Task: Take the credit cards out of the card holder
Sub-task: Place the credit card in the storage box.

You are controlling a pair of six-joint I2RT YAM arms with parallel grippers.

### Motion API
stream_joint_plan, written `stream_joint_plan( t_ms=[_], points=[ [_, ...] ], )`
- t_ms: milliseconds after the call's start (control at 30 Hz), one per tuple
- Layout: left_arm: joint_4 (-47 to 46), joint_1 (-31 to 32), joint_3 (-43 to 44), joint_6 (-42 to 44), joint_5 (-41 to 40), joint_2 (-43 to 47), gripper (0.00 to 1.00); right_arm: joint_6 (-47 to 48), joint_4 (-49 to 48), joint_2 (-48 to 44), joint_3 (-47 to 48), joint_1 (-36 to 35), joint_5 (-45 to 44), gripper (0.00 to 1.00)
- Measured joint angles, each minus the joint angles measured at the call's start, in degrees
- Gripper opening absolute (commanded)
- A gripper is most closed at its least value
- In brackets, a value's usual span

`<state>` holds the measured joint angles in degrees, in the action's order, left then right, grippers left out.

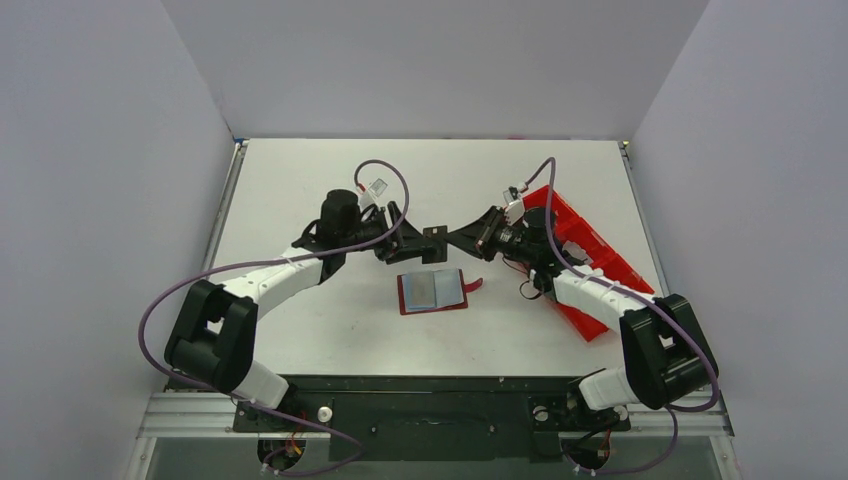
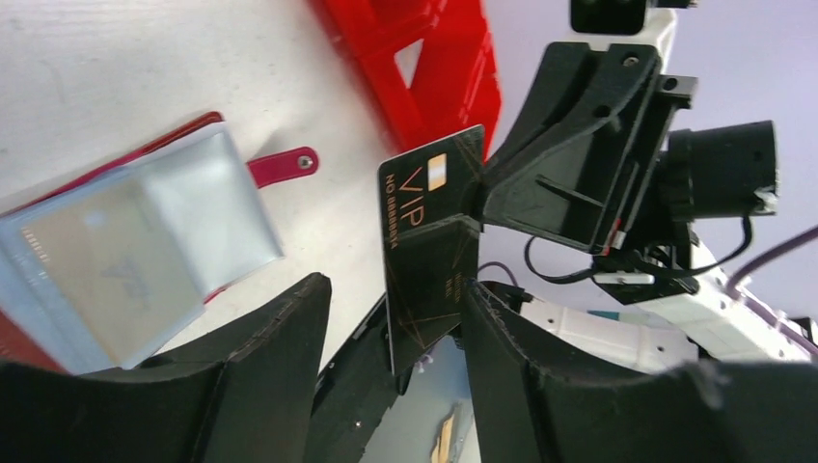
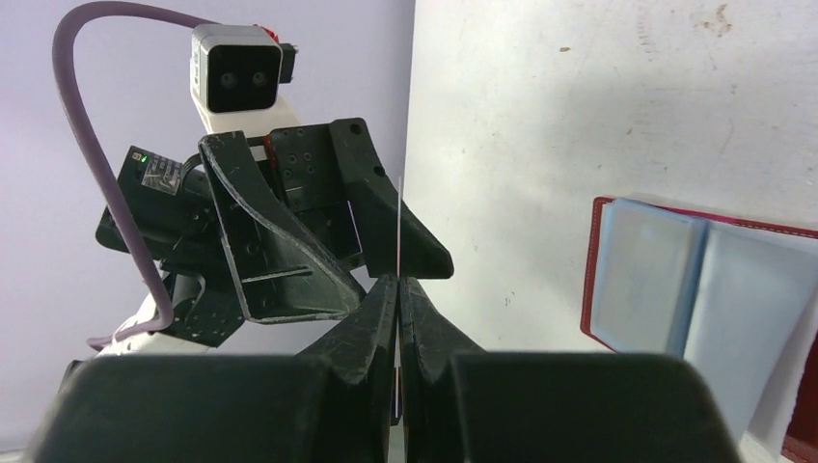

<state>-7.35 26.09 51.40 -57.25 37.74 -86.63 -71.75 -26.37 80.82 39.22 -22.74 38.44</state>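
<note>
A black credit card (image 2: 429,241) with gold "VIP" lettering hangs in the air above the table, with my right gripper (image 3: 397,282) shut on its far end. My left gripper (image 2: 394,289) is open, its fingers on either side of the card's near end, and the card lies close to the right-hand finger (image 2: 521,357). In the top view the two grippers meet tip to tip at the card (image 1: 436,243). The dark-red card holder (image 1: 432,290) lies spread open on the table below. Its clear sleeves show a tan card (image 2: 116,275) and an empty light blue sleeve (image 3: 641,275).
A bright red compartment tray (image 1: 590,260) lies at the right, under the right arm. The holder's snap strap (image 1: 472,286) sticks out toward it. Grey walls close in the white table on three sides.
</note>
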Motion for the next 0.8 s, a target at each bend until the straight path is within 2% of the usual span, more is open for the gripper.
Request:
stream_joint_plan(
  t_ms=[100,167,200,267,333,367,400,433,500,667,800],
  points=[
    [-5.5,-0.1,-1.7,-3.3,2.4,0.0,0.37,-0.5,-0.7,0.0,0.3,-0.6,0.2,0.0],
    [-8.8,-0.2,-2.7,-5.6,4.0,-0.2,0.26,-0.8,-0.9,0.0,0.3,-0.9,0.4,0.0],
    [-10.3,-0.2,-3.1,-6.6,4.7,-0.3,0.15,-0.9,-0.9,0.0,0.3,-1.0,0.5,0.0],
    [-12.8,-0.3,-3.6,-8.3,5.6,-0.6,0.0,-1.0,-1.0,0.0,0.3,-1.0,0.6,0.0],
    [-15.1,-0.3,-4.3,-9.8,6.5,-0.7,0.0,-0.9,-1.0,0.0,0.3,-1.3,0.6,0.04],
    [-16.2,-0.4,-4.5,-10.4,7.0,-0.7,0.0,-0.9,-0.7,0.0,0.3,-1.3,0.5,0.17],
    [-17.3,-0.4,-4.7,-11.0,7.3,-0.7,0.0,-0.9,-0.6,0.0,0.3,-1.3,0.5,0.24],
    [-18.4,-0.4,-4.9,-11.5,7.6,-0.8,0.0,-1.0,-0.6,0.0,0.3,-1.3,0.5,0.37],
    [-21.0,-0.4,-5.7,-13.0,8.2,-0.9,0.0,-0.9,-0.7,-0.1,0.4,-1.5,0.6,0.47],
    [-28.7,-0.4,-7.2,-17.9,10.1,-2.7,0.0,-0.7,-1.5,-1.0,0.5,-2.2,0.6,0.48],
    [-34.6,-0.4,-7.7,-21.8,11.2,-4.1,0.0,-1.0,-2.9,-1.1,1.0,-2.5,0.6,0.39]
  ],
)
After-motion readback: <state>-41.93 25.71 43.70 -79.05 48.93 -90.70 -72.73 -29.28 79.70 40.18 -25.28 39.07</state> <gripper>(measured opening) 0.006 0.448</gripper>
